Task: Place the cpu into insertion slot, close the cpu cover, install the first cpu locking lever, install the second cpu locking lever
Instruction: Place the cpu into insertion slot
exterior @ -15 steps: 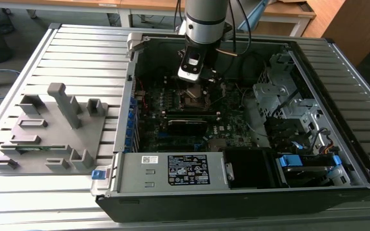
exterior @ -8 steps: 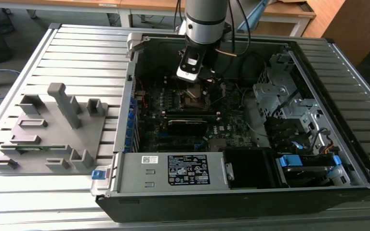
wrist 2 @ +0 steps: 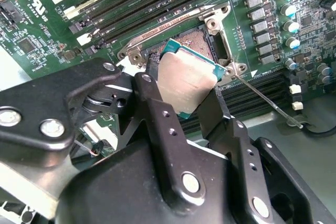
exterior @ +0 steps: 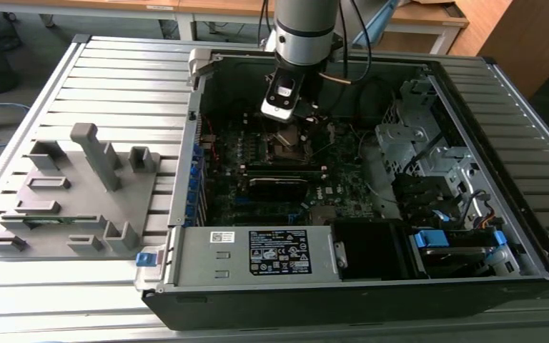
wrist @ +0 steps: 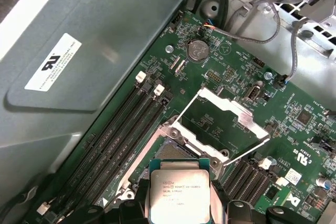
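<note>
Exterior view: gripper point(exterior: 292, 114) sits low inside the case point(exterior: 351, 304), over mid-board. Second wrist view: fingers point(wrist 2: 157, 103) pinch the cpu point(wrist 2: 186, 80) by its edges, tilted just above the insertion slot point(wrist 2: 198, 39), not seated. First wrist view: cpu cover point(wrist: 233, 107) is flipped open. I'd say all four steps remain.

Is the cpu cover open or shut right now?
Open. In the first wrist view the cpu cover is swung back off the insertion slot, whose centre lies bare; the gripper holds the cpu.
</note>
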You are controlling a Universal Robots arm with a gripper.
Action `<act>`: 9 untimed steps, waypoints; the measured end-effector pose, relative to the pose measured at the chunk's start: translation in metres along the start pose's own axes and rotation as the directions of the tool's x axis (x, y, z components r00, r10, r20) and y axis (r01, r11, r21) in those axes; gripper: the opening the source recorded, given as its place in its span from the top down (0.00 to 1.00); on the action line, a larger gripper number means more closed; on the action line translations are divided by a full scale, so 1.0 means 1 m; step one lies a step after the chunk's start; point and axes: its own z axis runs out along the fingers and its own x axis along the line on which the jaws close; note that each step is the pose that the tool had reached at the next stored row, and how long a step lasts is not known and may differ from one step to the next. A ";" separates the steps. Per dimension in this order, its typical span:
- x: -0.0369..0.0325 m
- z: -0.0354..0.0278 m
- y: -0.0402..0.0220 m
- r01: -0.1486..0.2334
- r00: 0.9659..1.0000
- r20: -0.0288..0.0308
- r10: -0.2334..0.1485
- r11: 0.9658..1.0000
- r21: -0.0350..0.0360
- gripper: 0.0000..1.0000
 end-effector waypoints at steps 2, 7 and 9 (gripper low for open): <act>0.0000 0.0001 0.0000 -0.007 1.000 0.000 0.007 1.000 0.000 0.46; 0.0000 0.0009 -0.0001 -0.073 0.997 0.004 0.073 0.997 0.000 0.46; 0.0000 0.0013 -0.0001 -0.100 0.995 0.006 0.100 0.995 0.000 0.46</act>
